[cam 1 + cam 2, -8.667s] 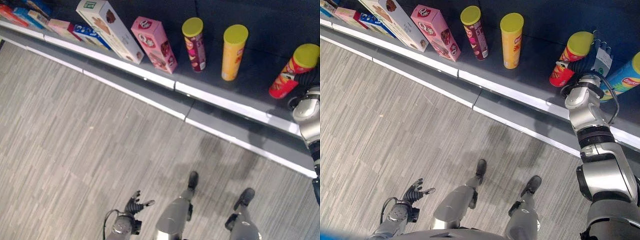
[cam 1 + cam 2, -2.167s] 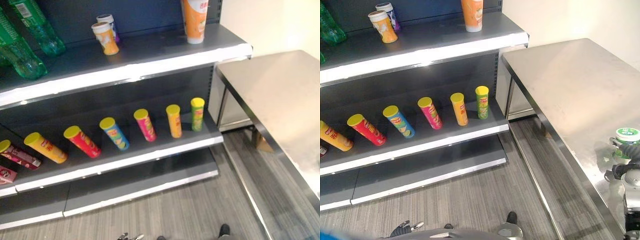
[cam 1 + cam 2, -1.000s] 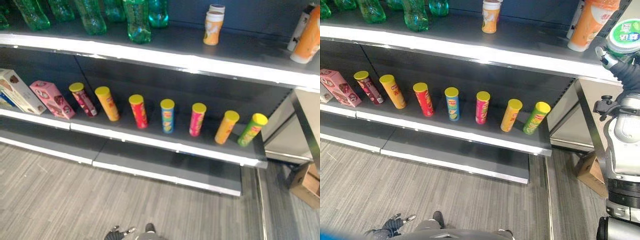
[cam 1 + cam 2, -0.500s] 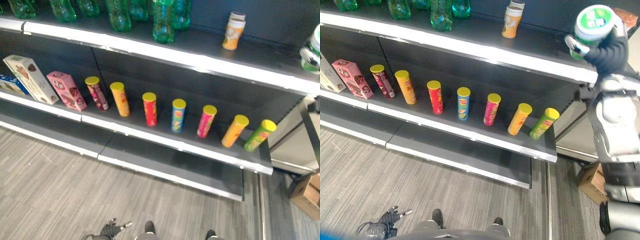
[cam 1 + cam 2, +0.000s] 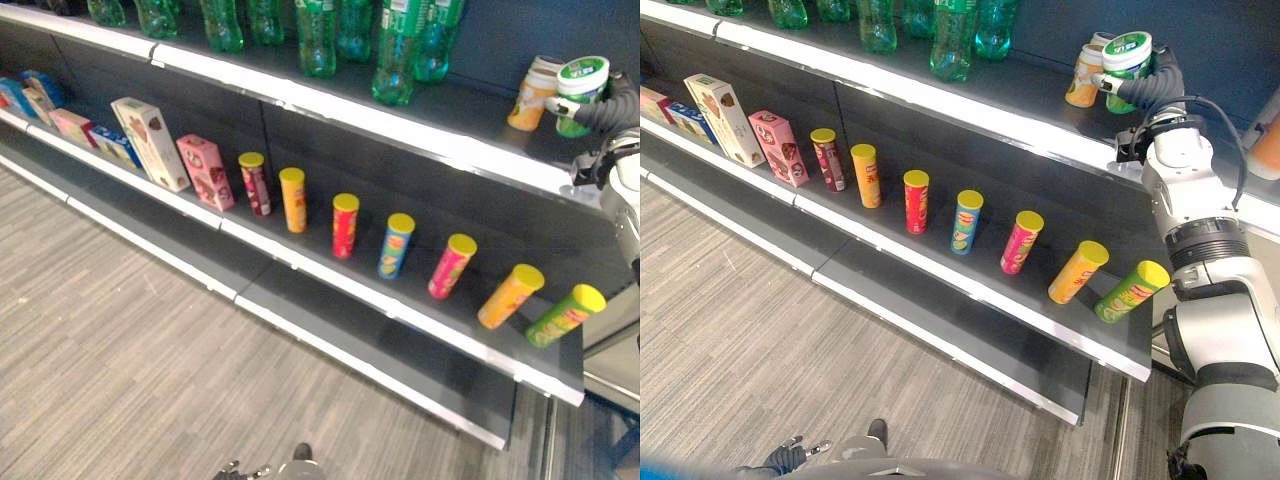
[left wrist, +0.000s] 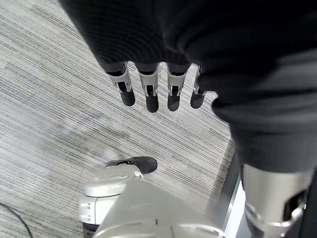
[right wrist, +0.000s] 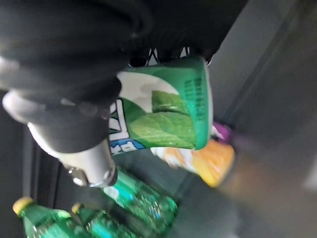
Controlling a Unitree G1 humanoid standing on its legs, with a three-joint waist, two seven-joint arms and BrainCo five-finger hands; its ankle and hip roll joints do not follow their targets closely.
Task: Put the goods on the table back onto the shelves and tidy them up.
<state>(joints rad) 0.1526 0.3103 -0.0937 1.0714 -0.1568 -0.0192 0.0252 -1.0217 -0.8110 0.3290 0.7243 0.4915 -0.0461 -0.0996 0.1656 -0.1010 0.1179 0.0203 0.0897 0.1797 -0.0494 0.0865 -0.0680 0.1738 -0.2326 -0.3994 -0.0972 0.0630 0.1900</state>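
L hand (image 6: 158,91) hung low over floor (image 5: 110,330), fingers straight, holding nothing. Boxes (image 5: 150,142) then row of tubes (image 5: 395,245) stood on mid shelf (image 5: 330,285), bottles (image 5: 400,45) on top shelf (image 5: 1020,105). R hand (image 5: 1145,85) wrapped round green cup (image 5: 1125,60), at top shelf just beside orange cup (image 5: 1083,78).
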